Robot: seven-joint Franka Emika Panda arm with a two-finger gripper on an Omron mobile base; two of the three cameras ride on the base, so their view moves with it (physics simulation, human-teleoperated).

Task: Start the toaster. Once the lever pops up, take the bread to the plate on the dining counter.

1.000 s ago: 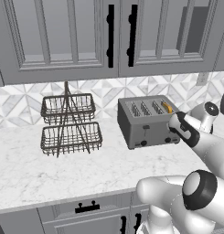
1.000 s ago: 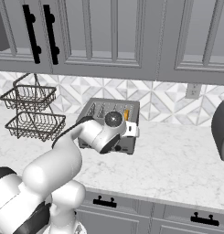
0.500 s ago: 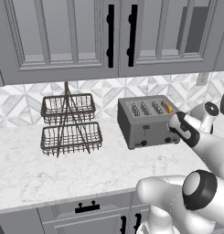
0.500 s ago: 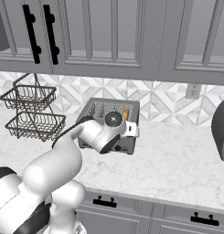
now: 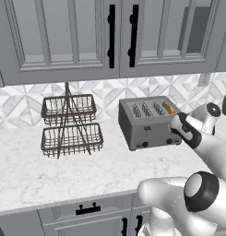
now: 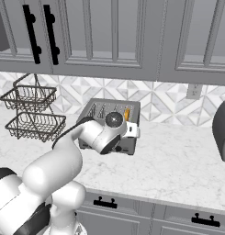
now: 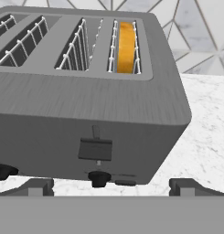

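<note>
The dark grey toaster (image 7: pixel 86 105) stands on the marble worktop, close in front of my hand. A golden-orange slice of bread (image 7: pixel 126 41) sits in its rightmost slot, and the other slots hold nothing. The flat lever (image 7: pixel 95 149) sits on the long face above a small black knob (image 7: pixel 99 178). My gripper (image 7: pixel 113 186) is open, its fingertips (image 7: pixel 38 186) spread wide just below and short of that face. From the base, the toaster (image 5: pixel 149 122) shows the bread (image 5: pixel 168 108) at its right end, with the gripper (image 5: pixel 175 125) at the right front corner. The plate and dining counter are out of view.
A two-tier wire basket (image 5: pixel 70 124) stands left of the toaster against the tiled wall. Grey wall cabinets (image 5: pixel 110 37) hang above. A dark appliance (image 6: pixel 222 131) sits at the far right of the worktop (image 6: pixel 178 160), below a wall outlet (image 6: pixel 193 92).
</note>
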